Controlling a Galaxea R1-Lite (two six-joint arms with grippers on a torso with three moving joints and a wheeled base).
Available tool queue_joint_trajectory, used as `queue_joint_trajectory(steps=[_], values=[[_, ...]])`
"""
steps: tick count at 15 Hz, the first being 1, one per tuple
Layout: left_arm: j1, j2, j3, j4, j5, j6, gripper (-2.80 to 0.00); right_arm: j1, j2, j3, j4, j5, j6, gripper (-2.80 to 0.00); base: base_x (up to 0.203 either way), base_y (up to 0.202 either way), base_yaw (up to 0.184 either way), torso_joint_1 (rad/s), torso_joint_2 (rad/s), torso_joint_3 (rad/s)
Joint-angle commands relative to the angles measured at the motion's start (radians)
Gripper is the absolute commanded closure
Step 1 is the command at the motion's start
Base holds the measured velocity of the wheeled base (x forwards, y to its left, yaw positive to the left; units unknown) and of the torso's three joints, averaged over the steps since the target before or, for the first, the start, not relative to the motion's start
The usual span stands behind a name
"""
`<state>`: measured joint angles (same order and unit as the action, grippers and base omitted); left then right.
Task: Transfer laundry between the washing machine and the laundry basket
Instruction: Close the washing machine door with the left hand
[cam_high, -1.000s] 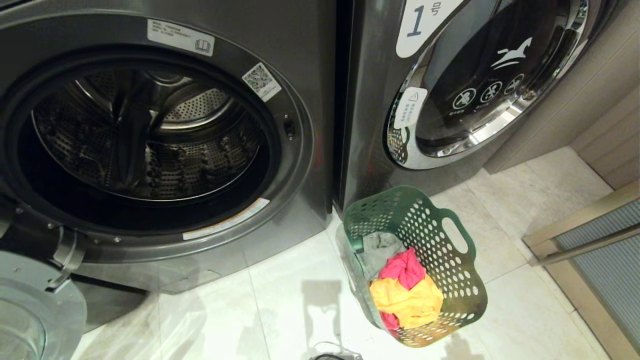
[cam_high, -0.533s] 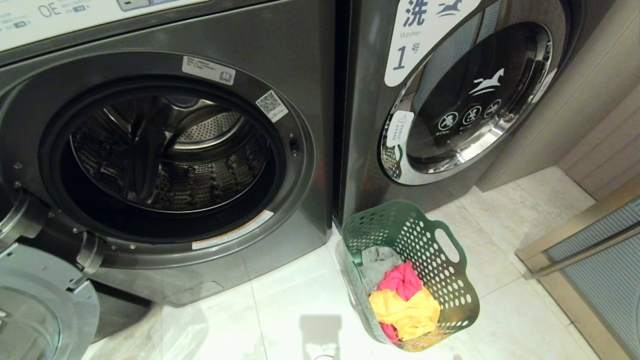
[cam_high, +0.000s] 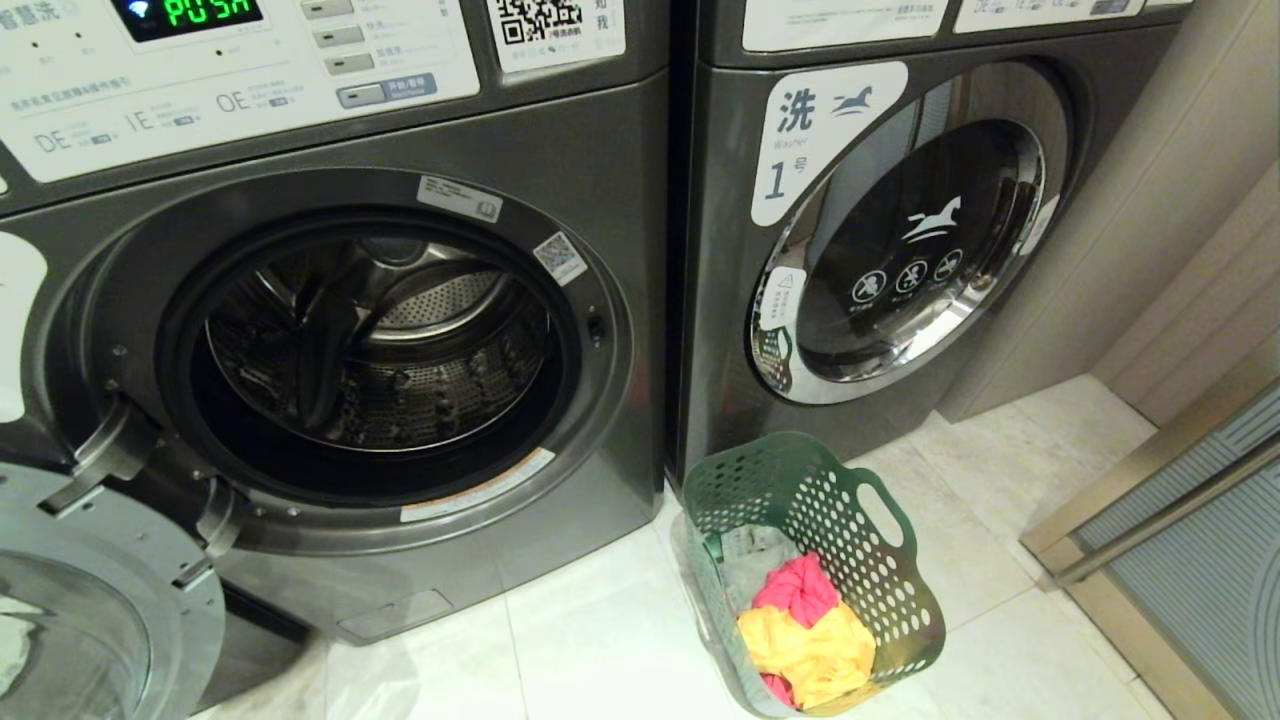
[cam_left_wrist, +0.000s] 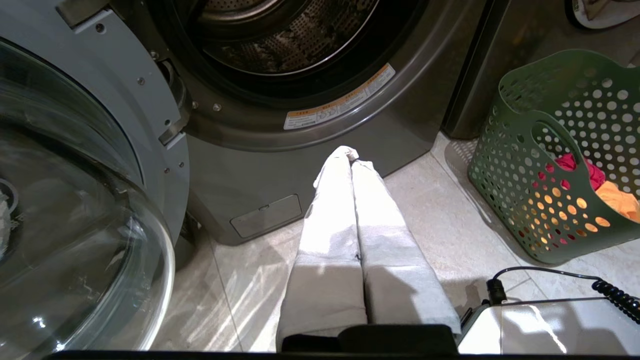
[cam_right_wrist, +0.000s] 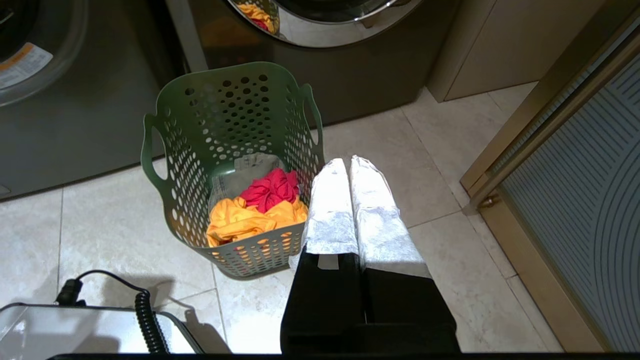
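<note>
The washing machine (cam_high: 590, 130) stands at the left with its round door (cam_high: 90, 610) swung open and its steel drum (cam_high: 380, 350) showing no clothes. The green laundry basket (cam_high: 900, 600) sits on the floor to its right and holds the laundry: a yellow-orange piece (cam_high: 810, 650), a pink-red piece (cam_high: 797, 590) and a grey piece (cam_high: 745, 560). Neither arm shows in the head view. My left gripper (cam_left_wrist: 353, 157) is shut and empty, low before the machine's base. My right gripper (cam_right_wrist: 349, 162) is shut and empty beside the basket (cam_right_wrist: 225, 110).
A like machine labelled 1 (cam_high: 900, 250) stands with its door shut behind the basket. A metal-framed panel (cam_high: 1180, 520) borders the floor at the right. My white base with a coiled cable (cam_right_wrist: 145, 320) lies near the basket. Pale tiles cover the floor.
The head view has tilted upward: the whole scene has slid down and the control panel has come into view. Basket, laundry and door have kept their places.
</note>
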<state>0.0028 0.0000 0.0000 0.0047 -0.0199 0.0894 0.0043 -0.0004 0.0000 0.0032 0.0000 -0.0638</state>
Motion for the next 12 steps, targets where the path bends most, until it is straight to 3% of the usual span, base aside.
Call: queue_joint_trajectory(steps=[1,7,12], values=[[0.000,0.002,0.000,0.000,0.000,0.000,0.00,0.000,0.002,0.000,0.000,0.000,-0.001,0.00,0.000,0.000,0.000,-0.003,0.00,0.200],[0.000,0.002,0.000,0.000,0.001,0.000,0.00,0.000,0.002,0.000,0.000,0.000,-0.001,0.00,0.000,0.000,0.000,0.003,0.00,0.184],[0.000,0.002,0.000,0.000,0.000,0.000,0.00,0.000,0.002,0.000,0.000,0.000,-0.002,0.00,0.001,-0.008,0.153,0.003,0.00,0.028]])
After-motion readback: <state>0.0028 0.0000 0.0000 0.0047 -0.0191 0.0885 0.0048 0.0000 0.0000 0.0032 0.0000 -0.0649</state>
